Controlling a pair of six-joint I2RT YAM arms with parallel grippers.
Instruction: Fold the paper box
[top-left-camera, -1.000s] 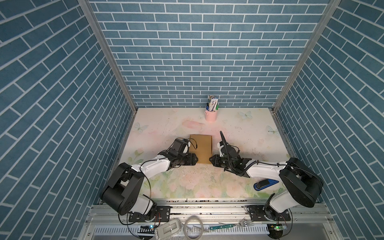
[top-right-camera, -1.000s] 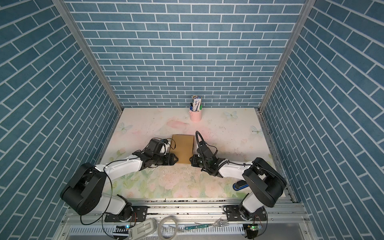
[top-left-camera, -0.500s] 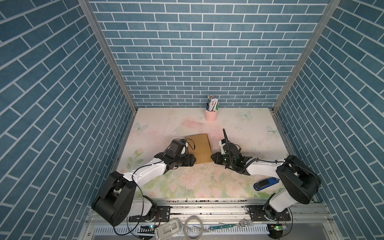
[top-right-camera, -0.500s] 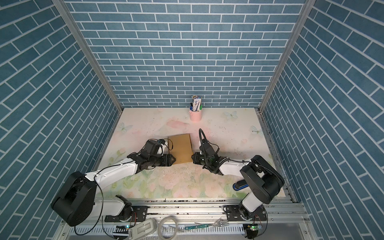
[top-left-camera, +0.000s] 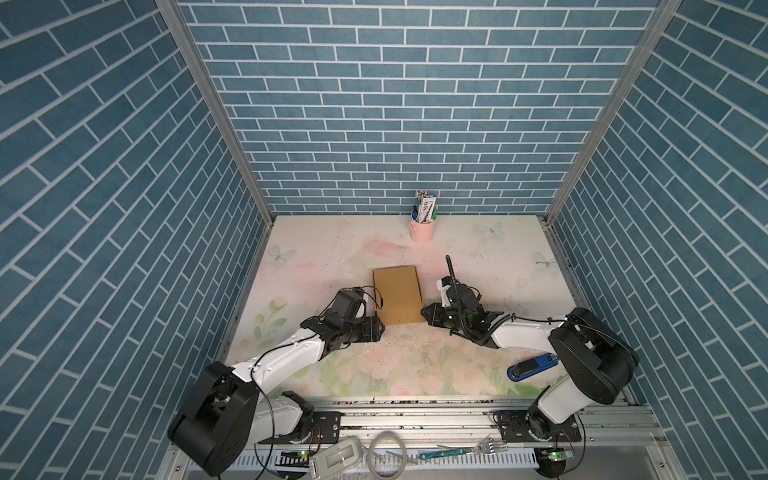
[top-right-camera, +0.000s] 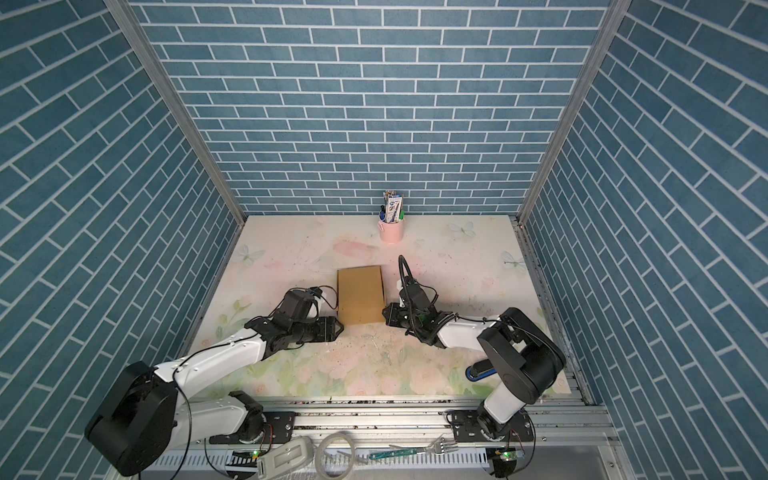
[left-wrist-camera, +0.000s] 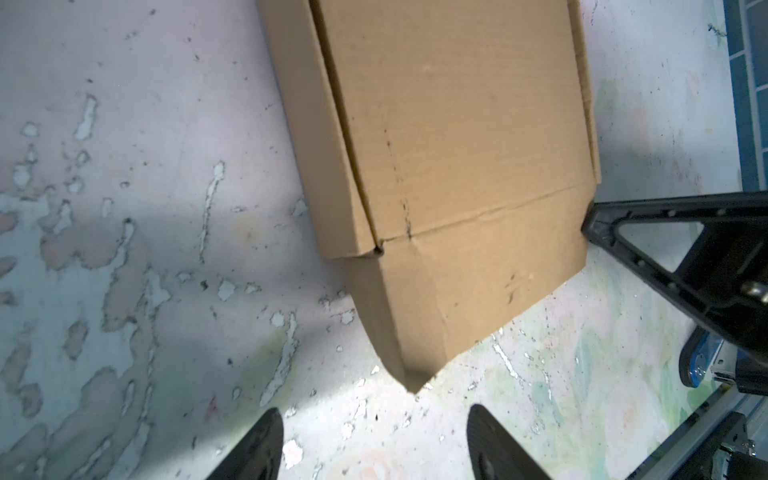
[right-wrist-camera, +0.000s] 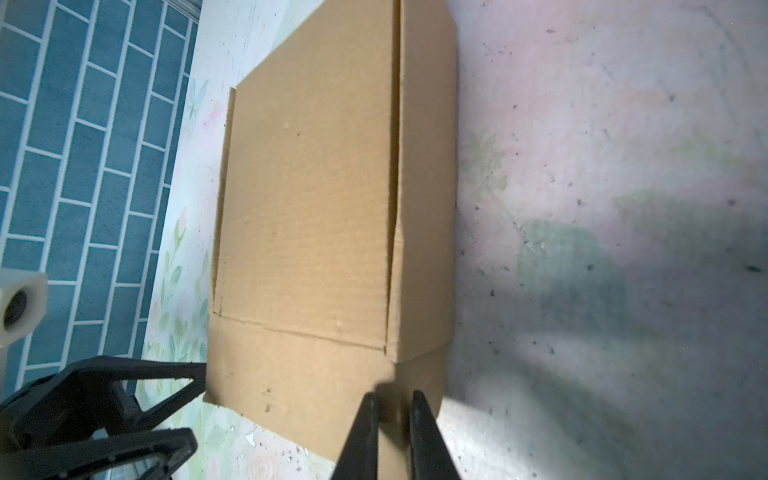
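Left hand (left-wrist-camera: 374, 413) open beside the paper box (left-wrist-camera: 453, 124); right hand (right-wrist-camera: 392, 397) nearly closed, tips touching it.

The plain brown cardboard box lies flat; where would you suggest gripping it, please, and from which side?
Probably the near front flap of the plain brown cardboard box, approached from the near side: it juts out thin and free, while the closed body looks too wide.

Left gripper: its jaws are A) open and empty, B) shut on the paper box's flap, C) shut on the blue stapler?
A: the left wrist view shows the left gripper with its jaws wide apart, only table between them, and the paper box corner just past the tips.
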